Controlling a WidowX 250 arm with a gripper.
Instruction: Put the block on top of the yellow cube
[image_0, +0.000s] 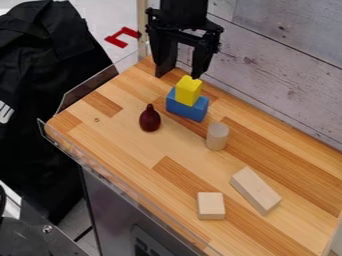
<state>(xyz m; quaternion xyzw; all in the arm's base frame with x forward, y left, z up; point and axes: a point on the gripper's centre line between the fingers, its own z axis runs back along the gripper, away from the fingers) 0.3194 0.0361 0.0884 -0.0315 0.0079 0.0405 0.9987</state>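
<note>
And here in the camera view the gripper (178, 76) hangs at the top of the counter (127, 145), jaws spread wide with nothing between them, one tip right by the top of the yellow cube (188, 91)! That cube sits up on the blue block (186, 108), the dark red pear-shaped piece (150, 120) near them on one side, the pale cylinder (217, 136) on the other. Nearer the camera, two plain wooden blocks (211, 206) lie apart!

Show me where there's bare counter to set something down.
Bare wood lies between the cylinder and the small pale block, and between the long pale block and the wall. Crowded: around the blue block, with the yellow cube on it and the tool close by.
</note>
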